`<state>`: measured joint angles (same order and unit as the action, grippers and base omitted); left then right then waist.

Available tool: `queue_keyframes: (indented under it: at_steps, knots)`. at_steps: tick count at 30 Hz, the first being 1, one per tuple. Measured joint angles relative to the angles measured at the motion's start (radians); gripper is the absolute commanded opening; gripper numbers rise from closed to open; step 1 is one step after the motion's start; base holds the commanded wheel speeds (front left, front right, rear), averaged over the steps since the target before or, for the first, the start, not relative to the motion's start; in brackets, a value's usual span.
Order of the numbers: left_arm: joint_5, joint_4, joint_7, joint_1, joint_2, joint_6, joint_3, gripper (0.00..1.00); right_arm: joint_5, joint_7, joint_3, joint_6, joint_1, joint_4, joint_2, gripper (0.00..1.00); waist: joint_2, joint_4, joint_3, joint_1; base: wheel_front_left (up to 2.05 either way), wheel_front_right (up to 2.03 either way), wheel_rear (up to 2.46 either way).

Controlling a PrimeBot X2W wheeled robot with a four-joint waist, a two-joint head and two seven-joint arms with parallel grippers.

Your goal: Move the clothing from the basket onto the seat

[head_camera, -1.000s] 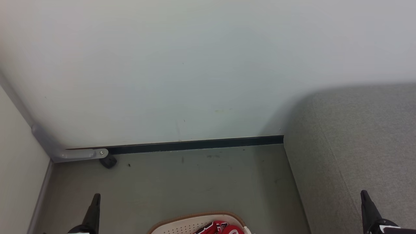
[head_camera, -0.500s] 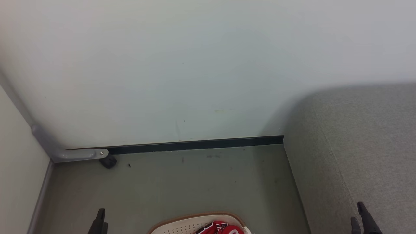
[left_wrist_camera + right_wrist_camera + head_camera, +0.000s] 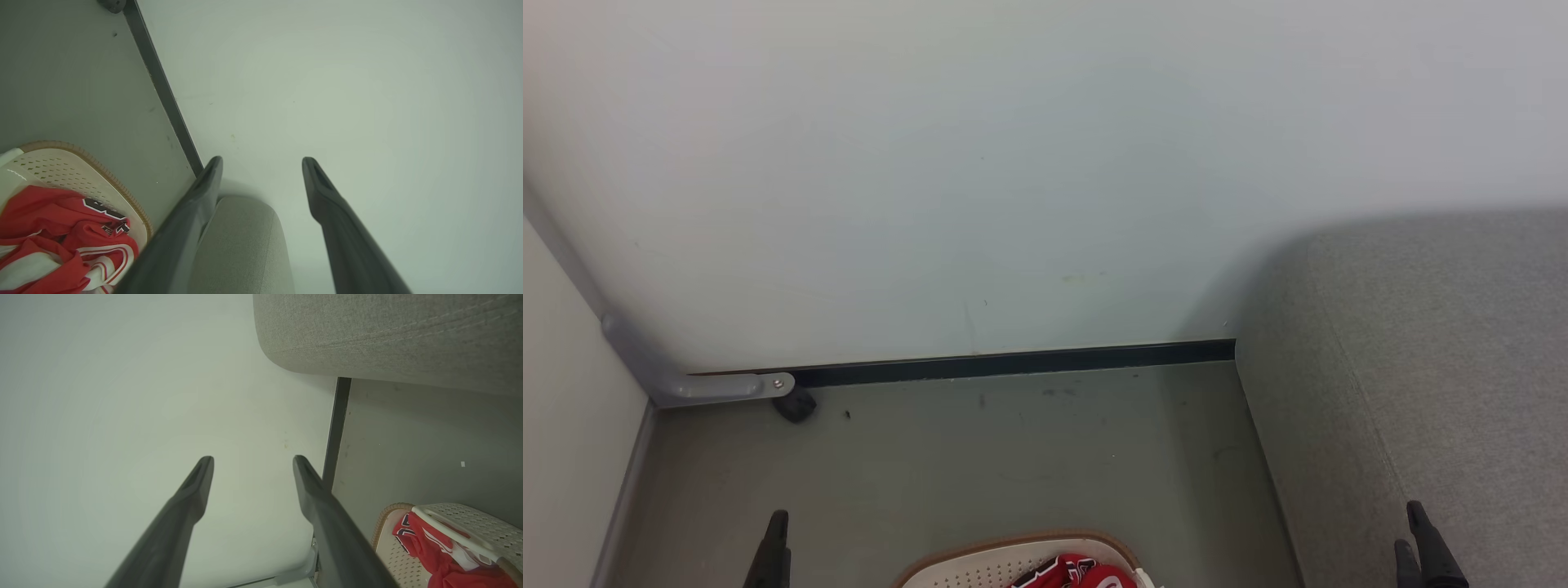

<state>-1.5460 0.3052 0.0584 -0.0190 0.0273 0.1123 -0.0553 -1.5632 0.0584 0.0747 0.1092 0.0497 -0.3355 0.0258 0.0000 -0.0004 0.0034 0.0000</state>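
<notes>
The cream perforated basket (image 3: 964, 570) with its brown rim sits on the floor at the bottom centre of the head view. The red and white clothing (image 3: 1078, 573) lies bunched inside it, and black-and-white lettering shows on the clothing (image 3: 53, 220) in the left wrist view. The grey seat (image 3: 1445, 343) rises at the right, beside the basket. My left gripper (image 3: 778, 539) pokes up left of the basket, and my right gripper (image 3: 1409, 527) stands over the seat's front. The wrist views show the left gripper (image 3: 263, 161) and the right gripper (image 3: 253, 459) both open and empty, aimed at the wall.
A pale wall fills the back, with a black skirting strip (image 3: 1013, 361) along its foot. A grey metal bracket (image 3: 703, 385) and a small black caster (image 3: 796, 406) sit in the left corner beside a cream panel (image 3: 564, 425). Grey-green floor (image 3: 1013, 457) lies between wall and basket.
Both grippers have sunk lower in the head view than a second ago. The right one has also drifted a little to the left. Basket and clothing have not moved.
</notes>
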Motion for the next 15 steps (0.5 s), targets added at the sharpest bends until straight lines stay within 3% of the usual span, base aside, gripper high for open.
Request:
queue_keyframes:
  at_steps: [15]
  knots:
    - [0.217,-0.069,-0.06,0.003,0.001,-0.052,0.043,1.0,0.238,-0.061,-0.086,-0.051,0.012,0.027,0.011,1.0,0.0,-0.001,0.008,0.0,0.0,0.0,0.0]
